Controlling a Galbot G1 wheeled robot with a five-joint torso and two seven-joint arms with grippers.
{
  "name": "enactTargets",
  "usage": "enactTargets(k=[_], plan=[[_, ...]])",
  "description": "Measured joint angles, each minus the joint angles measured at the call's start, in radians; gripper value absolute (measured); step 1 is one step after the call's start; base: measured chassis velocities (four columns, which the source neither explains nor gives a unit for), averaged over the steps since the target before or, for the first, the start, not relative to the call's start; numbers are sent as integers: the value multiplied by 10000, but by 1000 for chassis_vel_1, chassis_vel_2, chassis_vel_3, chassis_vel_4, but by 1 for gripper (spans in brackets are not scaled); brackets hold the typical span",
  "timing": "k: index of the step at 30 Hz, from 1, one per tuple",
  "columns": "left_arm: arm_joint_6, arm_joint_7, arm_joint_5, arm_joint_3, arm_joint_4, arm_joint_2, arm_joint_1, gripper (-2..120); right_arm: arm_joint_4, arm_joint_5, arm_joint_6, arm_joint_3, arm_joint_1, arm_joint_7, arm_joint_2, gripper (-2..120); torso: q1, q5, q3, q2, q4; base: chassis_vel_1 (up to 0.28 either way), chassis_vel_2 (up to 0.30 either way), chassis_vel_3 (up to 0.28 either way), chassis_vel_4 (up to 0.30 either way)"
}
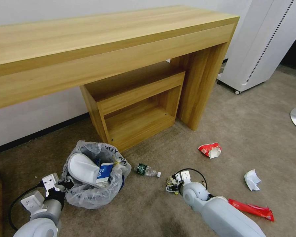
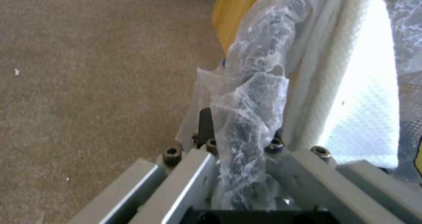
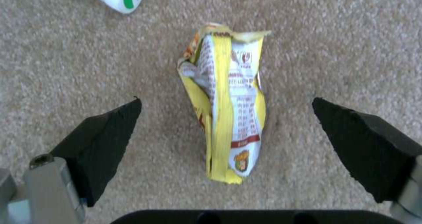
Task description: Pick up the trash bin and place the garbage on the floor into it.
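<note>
- Head view: the trash bin (image 1: 94, 179) sits on the floor (image 1: 253, 131) in front of the wooden tabletop (image 1: 88, 36), its clear bag stuffed with a white slipper (image 1: 84, 168) and a white-blue paper scrap (image 1: 105, 172). The left claw (image 1: 63, 187) is at the bin's rim. A clear bottle (image 1: 147, 170) lies just beside the bin; a red wrapper (image 1: 209, 149), a white scrap (image 1: 252, 179) and a long red wrapper (image 1: 252, 208) are scattered farther right. The right claw (image 1: 172, 185) hovers low over the carpet.
- Left wrist view: the left claw (image 2: 239, 145) is clamped on the bag-wrapped bin rim (image 2: 253, 98).
- Right wrist view: the right claw (image 3: 226, 118) is spread wide, its fingers (image 3: 105, 131) on either side of a yellow snack wrapper (image 3: 228, 112) lying flat on the carpet, not touching it.
</note>
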Motion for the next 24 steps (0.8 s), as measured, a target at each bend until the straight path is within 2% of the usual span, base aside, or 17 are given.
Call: enactTargets(k=[5, 10, 24], plan=[[-6, 3, -1, 2, -3, -2, 15, 1, -97, -112, 129, -32, 38, -49, 45, 99, 0, 0, 0, 0, 0, 0, 0, 0, 0], [-15, 9, -1, 6, -20, 2, 28, 1, -277, -337, 285, -98, 60, -103, 141, 87, 0, 0, 0, 1, -1, 0, 0, 0, 0], [-46, 10, -1, 44, -74, -11, 33, 1, -715, -564, 616, -255, 156, -169, 438, 82, 0, 1, 0, 0, 0, 0, 0, 0, 0]])
